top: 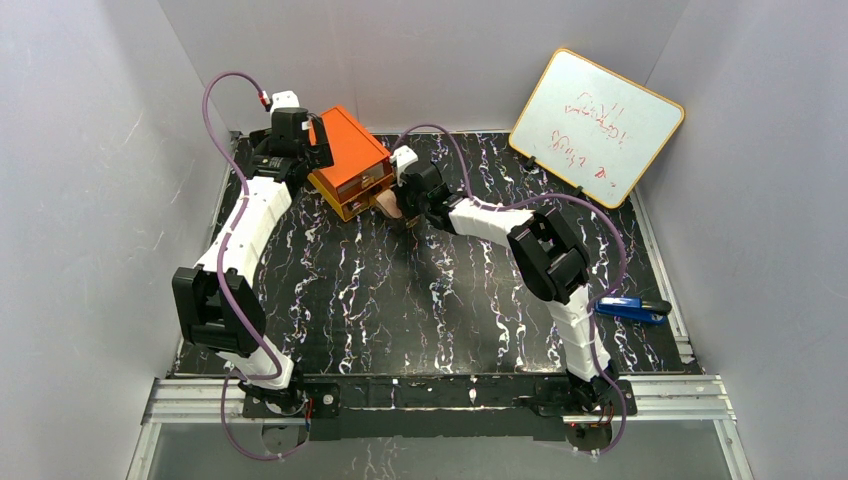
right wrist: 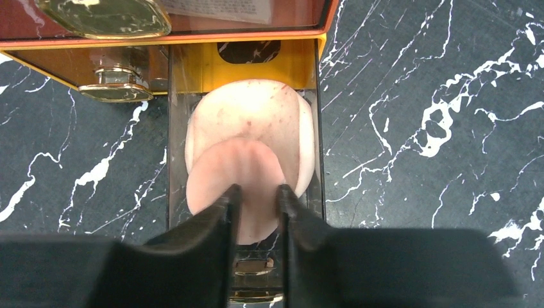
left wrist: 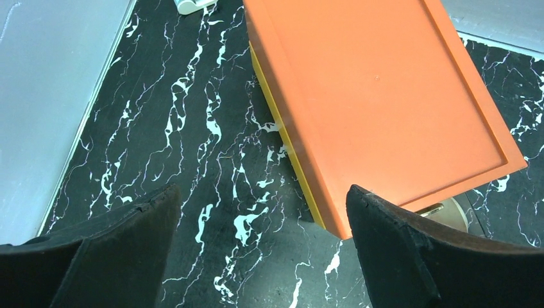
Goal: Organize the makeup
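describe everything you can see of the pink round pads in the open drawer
Three soft-looking, round, peach-pink pads. A larger pad, flecked with small reddish spots, lies flat over another pale one in the pulled-out clear drawer of the orange box. The smaller pad, smoother and pinker, overlaps its near half. The right pincer has its fingers slightly apart at the smaller pad's near edge; whether they grip it is unclear.

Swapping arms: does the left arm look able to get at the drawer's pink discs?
Probably not: the right pincer sits over the pink discs, and the orange box blocks the left pincer.
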You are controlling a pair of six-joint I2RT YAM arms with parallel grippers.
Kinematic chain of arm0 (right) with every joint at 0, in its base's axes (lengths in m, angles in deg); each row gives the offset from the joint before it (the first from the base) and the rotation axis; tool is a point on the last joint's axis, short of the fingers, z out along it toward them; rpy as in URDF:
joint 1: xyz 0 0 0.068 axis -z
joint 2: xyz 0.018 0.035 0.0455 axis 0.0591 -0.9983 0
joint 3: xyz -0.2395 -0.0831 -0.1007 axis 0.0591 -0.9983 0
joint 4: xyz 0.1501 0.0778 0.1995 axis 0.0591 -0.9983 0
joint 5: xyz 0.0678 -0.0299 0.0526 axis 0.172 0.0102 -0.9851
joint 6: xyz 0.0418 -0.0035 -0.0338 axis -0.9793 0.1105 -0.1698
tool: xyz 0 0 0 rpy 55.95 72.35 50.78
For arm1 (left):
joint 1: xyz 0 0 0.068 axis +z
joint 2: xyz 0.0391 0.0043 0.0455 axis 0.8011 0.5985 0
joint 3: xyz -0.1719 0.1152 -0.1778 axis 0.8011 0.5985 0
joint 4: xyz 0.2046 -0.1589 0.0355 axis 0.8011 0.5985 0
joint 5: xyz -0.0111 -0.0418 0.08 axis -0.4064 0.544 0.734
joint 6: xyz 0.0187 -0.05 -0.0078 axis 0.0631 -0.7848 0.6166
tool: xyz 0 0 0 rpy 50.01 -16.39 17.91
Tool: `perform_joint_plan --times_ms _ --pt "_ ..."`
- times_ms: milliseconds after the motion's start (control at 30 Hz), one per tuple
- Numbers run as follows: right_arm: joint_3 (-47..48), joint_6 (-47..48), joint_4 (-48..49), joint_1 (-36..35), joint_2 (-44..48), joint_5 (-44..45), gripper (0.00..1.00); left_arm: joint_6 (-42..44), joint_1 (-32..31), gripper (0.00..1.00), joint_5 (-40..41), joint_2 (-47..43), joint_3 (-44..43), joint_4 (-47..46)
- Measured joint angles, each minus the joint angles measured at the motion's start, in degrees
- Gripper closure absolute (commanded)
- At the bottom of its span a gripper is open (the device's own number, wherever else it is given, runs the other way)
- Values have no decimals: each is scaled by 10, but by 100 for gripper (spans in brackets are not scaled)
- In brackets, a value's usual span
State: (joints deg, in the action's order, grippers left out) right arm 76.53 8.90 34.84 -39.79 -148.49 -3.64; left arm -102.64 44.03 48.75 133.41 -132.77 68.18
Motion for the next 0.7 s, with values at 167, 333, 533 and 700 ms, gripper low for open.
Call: perform_joint_plan --times_ms 167,333,533,700 --pt "4 5 -2 0 0 0 35 1 1 2 -2 0 0 0" --pt "8 12 -2 -1 1 0 31 0 1 2 -5 0 3 -1" --pt "6 26 -2 -1 32 11 30 0 1 2 -9 0 14 -1" --pt "-34 29 17 0 122 32 25 0 2 1 -15 0 18 -4"
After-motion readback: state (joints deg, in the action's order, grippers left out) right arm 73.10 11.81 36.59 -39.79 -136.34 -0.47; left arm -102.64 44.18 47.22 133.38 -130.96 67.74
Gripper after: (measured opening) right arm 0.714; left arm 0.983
